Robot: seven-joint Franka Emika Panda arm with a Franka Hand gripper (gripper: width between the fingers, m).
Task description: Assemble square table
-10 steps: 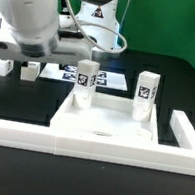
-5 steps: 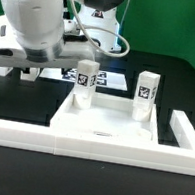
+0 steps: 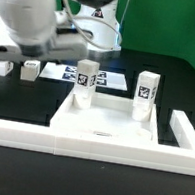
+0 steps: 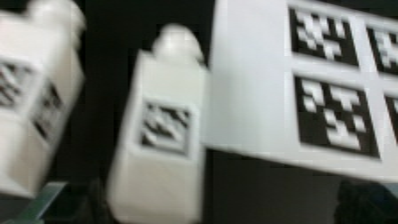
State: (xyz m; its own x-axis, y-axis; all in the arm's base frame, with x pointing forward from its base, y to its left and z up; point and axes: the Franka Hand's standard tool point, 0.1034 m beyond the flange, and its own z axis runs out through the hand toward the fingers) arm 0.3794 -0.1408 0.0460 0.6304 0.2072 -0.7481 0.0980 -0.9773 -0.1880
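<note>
Status: tabletop [image 3: 109, 126] lies recessed face up, with the border bars [image 3: 88, 145] against its near edge and just off its edge on the exterior view's right

First standing leg [image 3: 84, 83] is upright in the tabletop's far corner on the exterior view's left. Second standing leg [image 3: 145, 95] is upright in its far corner on the exterior view's right. The two near corners show no legs, so I'd call it about half done

A loose leg [image 3: 30, 69] and a second loose leg [image 3: 1, 68] sit on the table beyond the tabletop's far corner, toward the exterior view's left and apart from it. The marker board [image 3: 106, 79] lies flat just past the tabletop's far edge. The arm [image 3: 36, 21] hangs above the loose legs

Claw: jaws spread wide, gripping nothing. The fingertips aren't clearly in frame. The wrist view shows two legs lying side by side on the table below, apart from each other

Handling, my read:
- legs are stiff moulded plastic, light and smooth, so they can slip or twist in a loose pinch
- take one across its two flat sides at mid-body, not at the narrowed end, which looks like the part that seats in a corner hole
- the tabletop is rigid and too broad for the jaws, so leave it against the near bar and bring the legs to it
</note>
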